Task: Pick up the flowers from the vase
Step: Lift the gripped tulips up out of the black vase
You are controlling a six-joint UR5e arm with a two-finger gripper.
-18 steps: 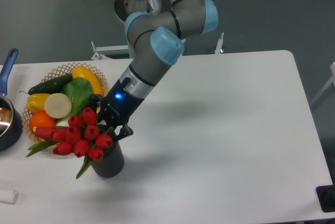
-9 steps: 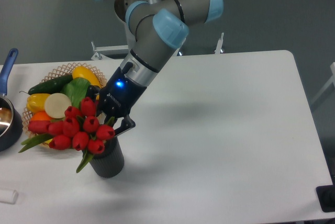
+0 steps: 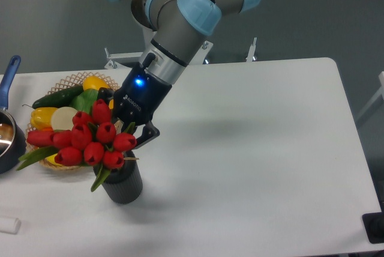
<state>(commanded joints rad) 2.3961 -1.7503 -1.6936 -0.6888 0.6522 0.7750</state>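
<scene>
While the bunch is being drawn out, the vase (image 3: 123,182) serves as landmark: a dark ribbed cylinder standing upright on the white table (image 3: 270,149). Nearer than the vase, to its left at the table's front edge, lies a small white object (image 3: 8,225), too cropped to identify. Directly above the vase mouth and leaning to its left, the flowers (image 3: 90,140) form a tight cluster of red buds with green leaves; whether the stem ends remain inside the mouth is hidden by the buds. Just above and behind the vase, the gripper (image 3: 133,134) is clamped on the flowers at the stems, one dark finger visible on the right of the bunch. Behind the vase to its left sits a woven basket (image 3: 75,80) of toy fruit and vegetables, and at the far left a dark pot with a blue handle (image 3: 9,128). For a clean extraction, the pull is best directed along the vase axis, firm but slow, so the stems clear the rim without tipping the vase or brushing the basket.
</scene>
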